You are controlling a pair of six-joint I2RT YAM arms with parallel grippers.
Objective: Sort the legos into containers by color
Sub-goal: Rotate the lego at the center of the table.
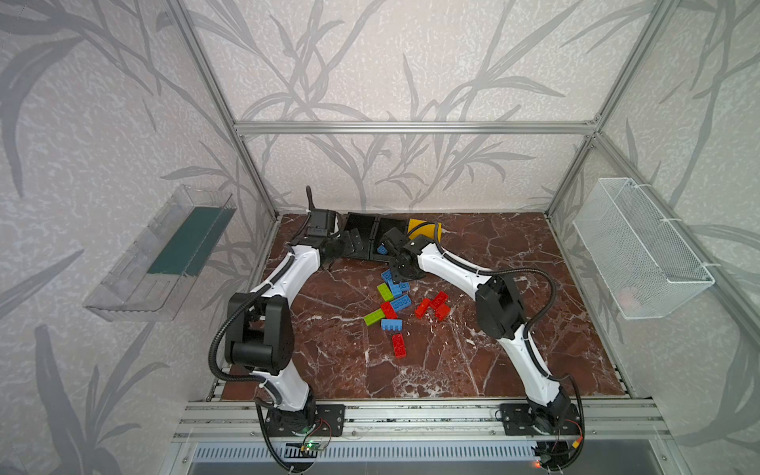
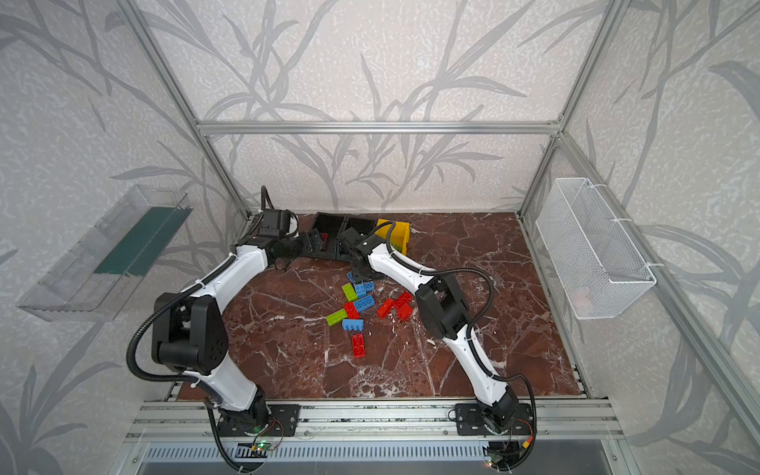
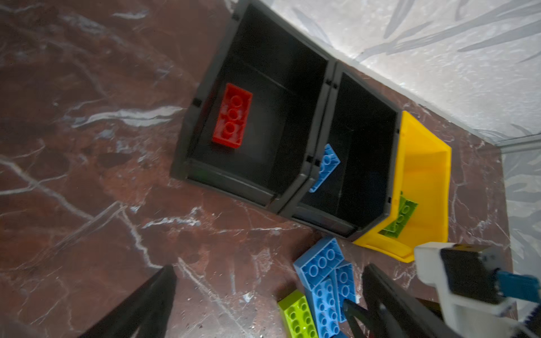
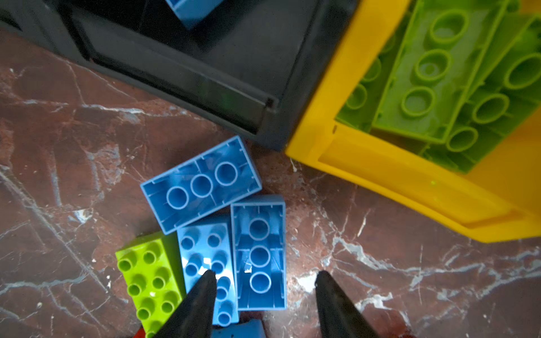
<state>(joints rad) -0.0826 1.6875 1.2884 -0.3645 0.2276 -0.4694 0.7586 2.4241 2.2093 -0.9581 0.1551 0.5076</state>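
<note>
right pincer | my jaws apart, not clamped | upturned blue oblong plastic lego brick between them | yellow plastic bin ahead

legos red/blue/green, scattered centre of bench | two black bins, yellow bin in row, far edge

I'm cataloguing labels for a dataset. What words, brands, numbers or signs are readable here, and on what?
No readable text anywhere.
Blue studded plastic bricks, black plastic bin, yellow plastic bin: no print visible.
Small circuit board on the front rail: too small to read.
</note>
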